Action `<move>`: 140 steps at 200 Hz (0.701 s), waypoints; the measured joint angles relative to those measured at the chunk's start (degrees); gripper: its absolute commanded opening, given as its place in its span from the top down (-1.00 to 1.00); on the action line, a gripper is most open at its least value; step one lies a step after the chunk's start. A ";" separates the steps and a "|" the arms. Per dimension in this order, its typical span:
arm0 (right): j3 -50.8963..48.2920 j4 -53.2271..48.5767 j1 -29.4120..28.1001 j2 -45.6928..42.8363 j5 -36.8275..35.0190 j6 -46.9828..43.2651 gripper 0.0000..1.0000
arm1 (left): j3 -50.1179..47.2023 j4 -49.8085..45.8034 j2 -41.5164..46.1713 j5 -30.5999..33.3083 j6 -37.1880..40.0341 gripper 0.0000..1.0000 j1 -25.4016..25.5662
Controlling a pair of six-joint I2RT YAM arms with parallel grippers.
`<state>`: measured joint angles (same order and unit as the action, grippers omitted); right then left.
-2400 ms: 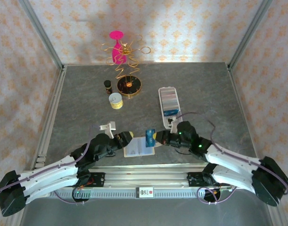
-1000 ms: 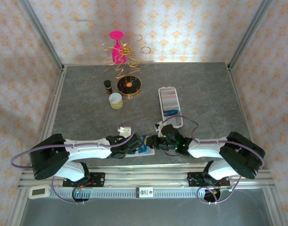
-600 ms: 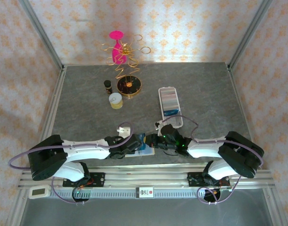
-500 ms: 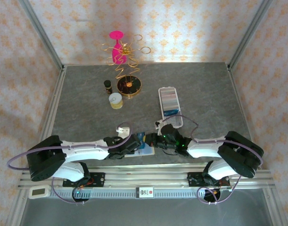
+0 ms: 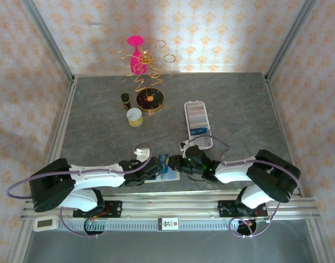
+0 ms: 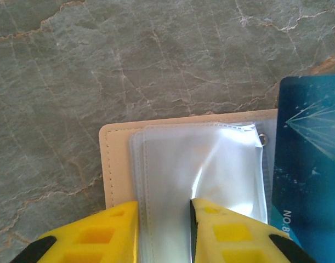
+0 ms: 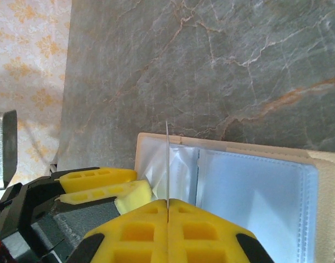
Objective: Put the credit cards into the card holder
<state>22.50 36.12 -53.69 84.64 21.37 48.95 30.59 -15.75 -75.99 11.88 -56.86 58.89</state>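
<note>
An open beige card holder [image 5: 170, 176] with clear sleeves lies flat near the table's front edge. My left gripper [image 6: 164, 211] is part open over a bulged clear sleeve [image 6: 211, 164] at its left page; in the top view the left gripper [image 5: 155, 167] comes in from the left. My right gripper [image 7: 168, 204] is shut on a blue credit card [image 7: 167, 159], held edge-on just above that sleeve. The same card [image 6: 307, 181] fills the right of the left wrist view. In the top view the right gripper [image 5: 177, 164] meets the left one over the holder.
A long white tray [image 5: 194, 103] with several more cards [image 5: 198, 123] lies behind the right arm. Further back stand a gold wire spiral [image 5: 145, 66], a round dark dish [image 5: 150, 99], a small bottle [image 5: 124, 98] and a yellow-rimmed jar [image 5: 134, 116].
My left gripper has narrowed over the clear sleeve. My right gripper has edged closer to the left one over the card holder, and the card has come left with the right gripper.
</note>
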 measured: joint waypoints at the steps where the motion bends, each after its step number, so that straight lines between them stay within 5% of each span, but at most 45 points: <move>1: 0.00 0.00 -0.02 0.04 0.00 0.02 1.00 | -0.02 0.00 0.02 -0.02 -0.04 0.45 0.00; 140: 0.00 -0.26 -3.17 2.32 -0.81 5.77 1.00 | -6.40 5.75 5.70 -1.29 -2.14 0.27 0.00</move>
<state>22.50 35.86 -56.86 86.96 20.56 54.72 24.18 -10.00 -70.28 10.59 -59.00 58.89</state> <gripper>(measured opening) 0.050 0.359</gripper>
